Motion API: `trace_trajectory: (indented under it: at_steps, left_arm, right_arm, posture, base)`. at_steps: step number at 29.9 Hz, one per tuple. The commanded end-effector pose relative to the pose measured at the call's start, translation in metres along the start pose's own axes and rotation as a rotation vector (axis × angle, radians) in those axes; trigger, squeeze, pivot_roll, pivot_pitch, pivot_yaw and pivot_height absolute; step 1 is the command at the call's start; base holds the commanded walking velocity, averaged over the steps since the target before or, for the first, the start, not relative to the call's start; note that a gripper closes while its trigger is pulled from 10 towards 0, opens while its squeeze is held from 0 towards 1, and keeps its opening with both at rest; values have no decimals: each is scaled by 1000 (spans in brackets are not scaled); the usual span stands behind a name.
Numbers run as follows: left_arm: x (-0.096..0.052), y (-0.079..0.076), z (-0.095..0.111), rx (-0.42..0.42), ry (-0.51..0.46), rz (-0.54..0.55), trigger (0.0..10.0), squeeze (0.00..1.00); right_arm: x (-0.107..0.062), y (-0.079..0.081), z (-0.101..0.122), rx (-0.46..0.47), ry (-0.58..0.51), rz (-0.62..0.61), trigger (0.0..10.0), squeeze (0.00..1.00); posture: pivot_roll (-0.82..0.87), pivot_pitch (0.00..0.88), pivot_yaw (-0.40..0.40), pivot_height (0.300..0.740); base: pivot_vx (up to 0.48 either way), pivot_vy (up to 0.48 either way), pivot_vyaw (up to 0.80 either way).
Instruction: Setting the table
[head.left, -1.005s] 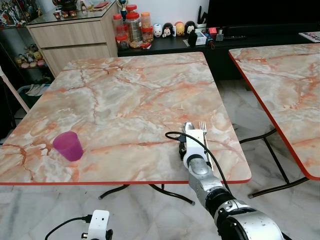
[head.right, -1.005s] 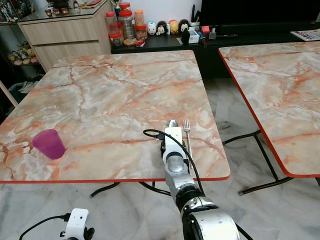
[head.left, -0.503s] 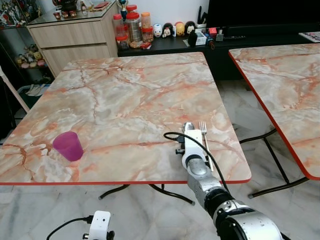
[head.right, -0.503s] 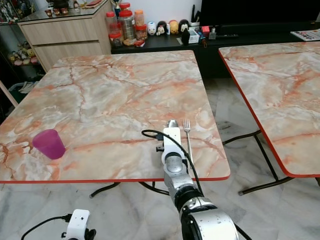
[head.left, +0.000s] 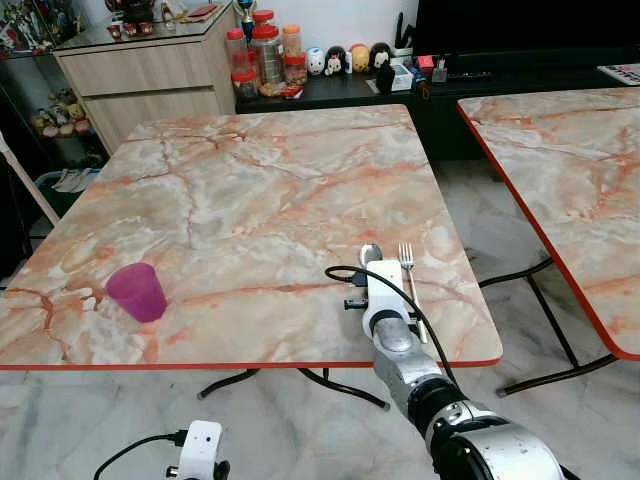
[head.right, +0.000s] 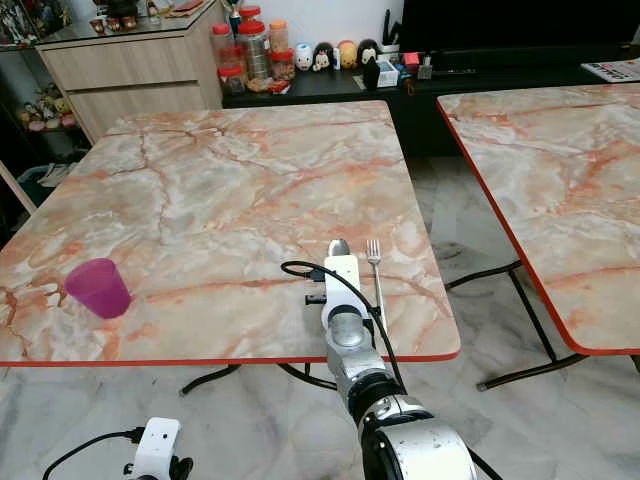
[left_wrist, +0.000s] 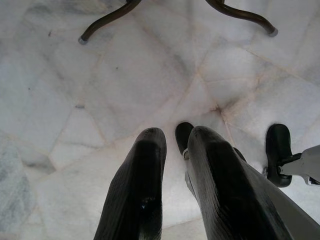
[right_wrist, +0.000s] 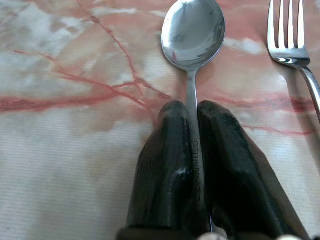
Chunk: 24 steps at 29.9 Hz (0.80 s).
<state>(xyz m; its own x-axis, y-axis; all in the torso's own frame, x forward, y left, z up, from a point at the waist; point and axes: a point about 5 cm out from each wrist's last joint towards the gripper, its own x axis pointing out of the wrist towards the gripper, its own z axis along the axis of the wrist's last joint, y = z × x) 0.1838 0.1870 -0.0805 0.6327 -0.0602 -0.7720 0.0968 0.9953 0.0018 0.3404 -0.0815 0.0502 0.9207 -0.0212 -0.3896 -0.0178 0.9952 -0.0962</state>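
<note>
Gripping spoon (right_wrist: 192, 37) handle, right end effector (right_wrist: 191, 117) near table (head.left: 250, 180) front edge, fork (right_wrist: 295, 45) just beside

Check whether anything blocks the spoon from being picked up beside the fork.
Nothing visible does. The right claw is shut on the spoon low over the table, with bare marble beneath it. The fork lies alongside, apart from the spoon.

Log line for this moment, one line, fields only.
step: picking up spoon | right gripper: shut on spoon, on table | fork: beside spoon, right | cup: near-left | left gripper: idle
</note>
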Motion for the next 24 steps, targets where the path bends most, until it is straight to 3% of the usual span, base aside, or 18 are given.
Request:
trace_trajectory:
  at_steps: [1, 8, 9, 10, 15, 19, 24]
  left_arm:
    - [-1, 6, -2, 9, 14, 24, 10000, 0]
    - [0, 7, 4, 6, -7, 61, 10000, 0]
    - [1, 7, 5, 4, -10, 63, 10000, 0]
    - [1, 7, 6, 5, -12, 66, 10000, 0]
    - [1, 7, 7, 5, -17, 74, 10000, 0]
    - [2, 8, 10, -2, -28, 99, 10000, 0]
    - [2, 7, 10, 9, -24, 119, 10000, 0]
  right_arm:
    - [-1, 3, -3, 15, 5, 9, 0, 0]
    - [0, 8, 26, 34, -145, 43, 0, 0]
    - [0, 9, 32, 30, -175, 53, 7216, 0]
    - [0, 9, 38, 26, -208, 61, 10000, 0]
    - [0, 9, 48, 21, -269, 61, 10000, 0]
    - [-6, 11, 78, -7, -463, 95, 10000, 0]
    - [-9, 8, 84, -23, -530, 101, 10000, 0]
  posture:
    - [-17, 0, 80, 740]
    - [-22, 0, 81, 740]
    - [-22, 0, 81, 740]
    - [-23, 0, 82, 740]
    - [-23, 0, 82, 740]
    - [-22, 0, 83, 740]
    - [-29, 0, 82, 740]
  base:
    - [0, 0, 0]
    - [0, 0, 0]
    - [0, 0, 0]
    - [0, 0, 0]
    - [0, 0, 0]
    - [0, 0, 0]
    - [0, 0, 0]
